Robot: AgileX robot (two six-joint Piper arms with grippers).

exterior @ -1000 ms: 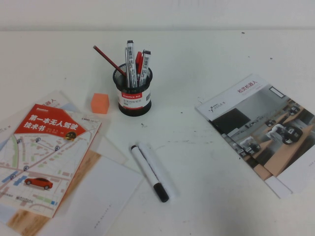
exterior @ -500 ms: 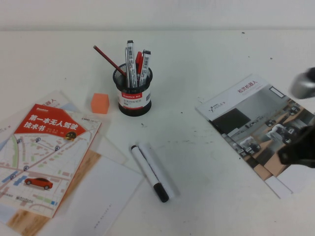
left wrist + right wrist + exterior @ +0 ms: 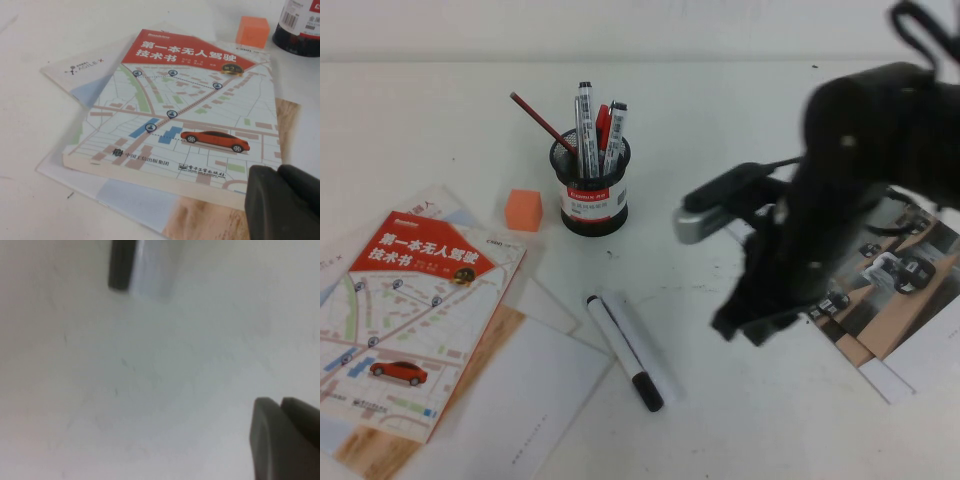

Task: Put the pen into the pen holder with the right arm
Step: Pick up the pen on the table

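Note:
The slim white pen (image 3: 645,342) lies on the table in the high view and has a black cap (image 3: 620,348). The black mesh pen holder (image 3: 595,195) stands behind it and holds several markers and a red pencil. My right arm reaches in from the right; its gripper (image 3: 748,322) hovers to the right of the pen, apart from it. In the right wrist view the right gripper (image 3: 280,401) is shut and empty, with the pen's black end (image 3: 120,265) ahead. My left gripper (image 3: 277,170) is shut above the map book's corner.
An orange cube (image 3: 523,210) sits left of the holder. A map book (image 3: 415,300) lies on loose sheets (image 3: 530,400) at the left. A brochure (image 3: 895,290) lies at the right, partly under my right arm.
My right arm has swung in from the right edge towards the table's middle and now hangs over the brochure's left part, close to the pen. Nothing on the table has moved.

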